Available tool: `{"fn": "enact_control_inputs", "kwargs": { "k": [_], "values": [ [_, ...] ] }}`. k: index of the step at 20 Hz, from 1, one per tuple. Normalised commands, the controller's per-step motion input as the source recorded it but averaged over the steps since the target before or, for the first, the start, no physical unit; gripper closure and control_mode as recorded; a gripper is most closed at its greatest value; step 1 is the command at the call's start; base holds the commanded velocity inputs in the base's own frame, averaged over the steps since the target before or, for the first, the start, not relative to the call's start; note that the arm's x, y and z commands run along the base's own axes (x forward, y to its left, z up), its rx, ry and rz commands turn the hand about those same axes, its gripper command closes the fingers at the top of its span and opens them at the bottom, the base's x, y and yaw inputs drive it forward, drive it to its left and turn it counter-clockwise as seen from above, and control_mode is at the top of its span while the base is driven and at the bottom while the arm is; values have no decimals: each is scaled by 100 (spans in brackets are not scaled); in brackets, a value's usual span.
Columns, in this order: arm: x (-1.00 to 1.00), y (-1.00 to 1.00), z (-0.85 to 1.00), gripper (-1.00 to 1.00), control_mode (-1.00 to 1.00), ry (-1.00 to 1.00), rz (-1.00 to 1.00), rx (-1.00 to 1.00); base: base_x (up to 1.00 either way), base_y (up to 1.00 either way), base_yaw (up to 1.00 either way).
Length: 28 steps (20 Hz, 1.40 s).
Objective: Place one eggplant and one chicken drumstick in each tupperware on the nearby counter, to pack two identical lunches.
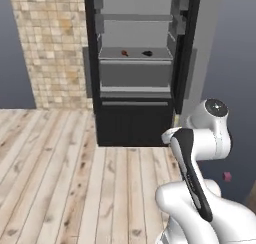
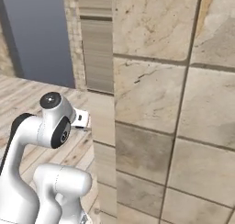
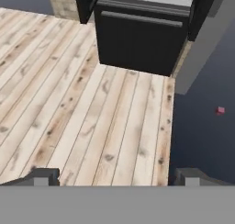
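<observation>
An open black fridge [image 1: 135, 68] stands against the far wall beside a brick column [image 1: 52, 48], its doors swung wide and its dark bottom drawer [image 3: 142, 39] closed above the pale plank floor [image 3: 82, 113]. The robot's white arm [image 1: 200, 153] rises folded in front of it, well short of the cabinet. On a grey middle shelf [image 1: 135, 54] lie 2 small items, a reddish-brown one [image 1: 124, 52] on the left and a darker one [image 1: 147, 53] on the right (too small to say which is the eggplant and which the drumstick). In the right base view a tiled stone wall [image 2: 174, 103] stands close on the right. The gripper [image 3: 117, 177] hangs over the floor, its 2 fingertips [image 3: 43, 176] set wide apart with nothing between them. A tiny pink cube [image 3: 221, 110] sits off to the right on the dark surface beyond the planks.
</observation>
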Motion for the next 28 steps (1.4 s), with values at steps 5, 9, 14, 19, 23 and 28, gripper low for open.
{"fn": "enact_control_inputs", "kwargs": {
  "k": [5,9,14,19,23,28],
  "values": [
    [0,0,0,-100,100,0,0,0,4,40,-40],
    [0,0,0,-100,100,0,0,0,9,76,-30],
    [0,0,0,-100,100,0,0,0,19,59,-21],
    [0,0,0,-100,100,0,0,0,37,23,-10],
    [0,0,0,-100,100,0,0,0,40,-17,-2],
    [0,0,0,-100,100,0,0,0,33,-26,0]
  ]
}}
